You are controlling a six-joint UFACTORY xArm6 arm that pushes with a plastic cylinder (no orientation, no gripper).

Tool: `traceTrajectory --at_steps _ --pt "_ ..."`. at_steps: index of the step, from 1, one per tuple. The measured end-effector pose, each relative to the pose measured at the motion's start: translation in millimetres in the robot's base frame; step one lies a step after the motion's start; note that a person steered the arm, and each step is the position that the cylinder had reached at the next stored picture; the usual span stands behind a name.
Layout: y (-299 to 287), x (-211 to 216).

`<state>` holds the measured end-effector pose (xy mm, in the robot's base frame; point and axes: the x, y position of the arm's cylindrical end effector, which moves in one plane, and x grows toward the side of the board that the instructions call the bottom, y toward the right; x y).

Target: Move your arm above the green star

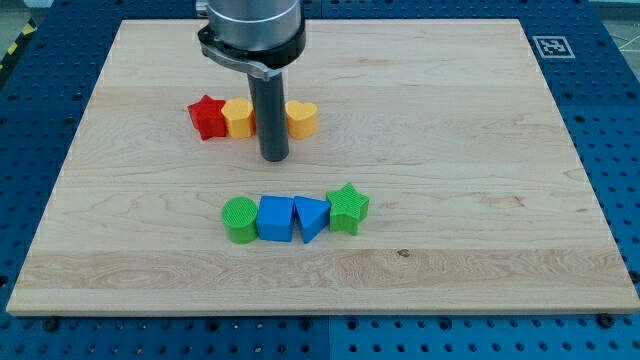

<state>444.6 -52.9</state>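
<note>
Pale wooden board (480,120) is lying on a blue pegboard table (615,150), with blocks sitting in two rows. Upper row, from the view's left: red star (207,117), yellow block (238,117), yellow heart (302,118); my rod is hiding whatever sits between the two yellows. Lower row, touching in a chain: green cylinder (239,220), blue cube (276,219), blue triangle (311,217), green star (347,208) at the view's right end. My tip (274,158) is moving just below the upper row, holding nothing, touching no block that I can make out. The green star is lying toward the view's bottom right of it, apart. Judgement: its top side is facing open board, so the tip should be ending just beyond that side, without nudging the chain.
</note>
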Motion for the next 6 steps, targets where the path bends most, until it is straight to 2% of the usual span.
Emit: traceTrajectory --at_steps 2,6 --pt "37 -1" --pt "63 43"
